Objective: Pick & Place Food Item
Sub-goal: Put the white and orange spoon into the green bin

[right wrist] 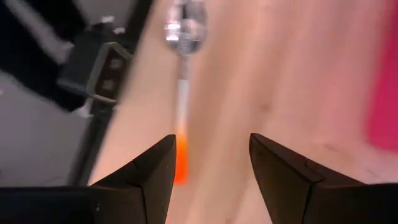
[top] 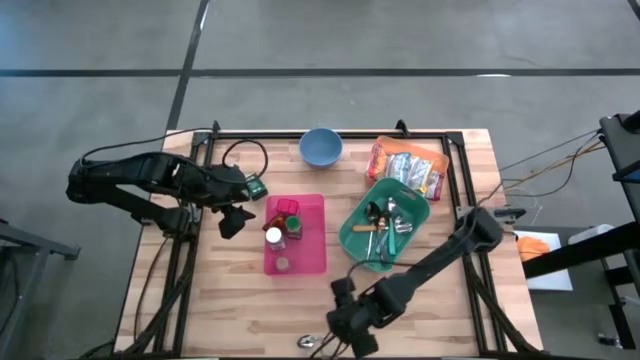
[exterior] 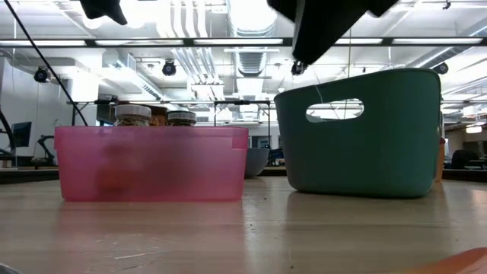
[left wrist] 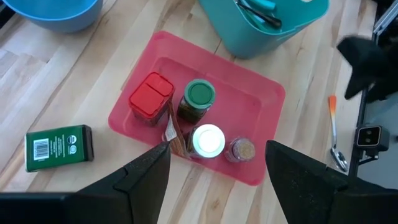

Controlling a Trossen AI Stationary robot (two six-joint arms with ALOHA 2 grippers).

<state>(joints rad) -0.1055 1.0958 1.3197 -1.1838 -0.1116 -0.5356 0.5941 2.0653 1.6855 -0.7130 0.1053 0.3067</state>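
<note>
Left gripper hovers just beside the pink tray, on its side away from the teal basket, jaws parted and empty. Inside the tray stand a red-capped jar, a green-lidded jar, a white-lidded jar and a small spice jar. Right gripper hangs past the tray's near end, fingers apart, holding nothing, above an orange-handled spoon.
</note>
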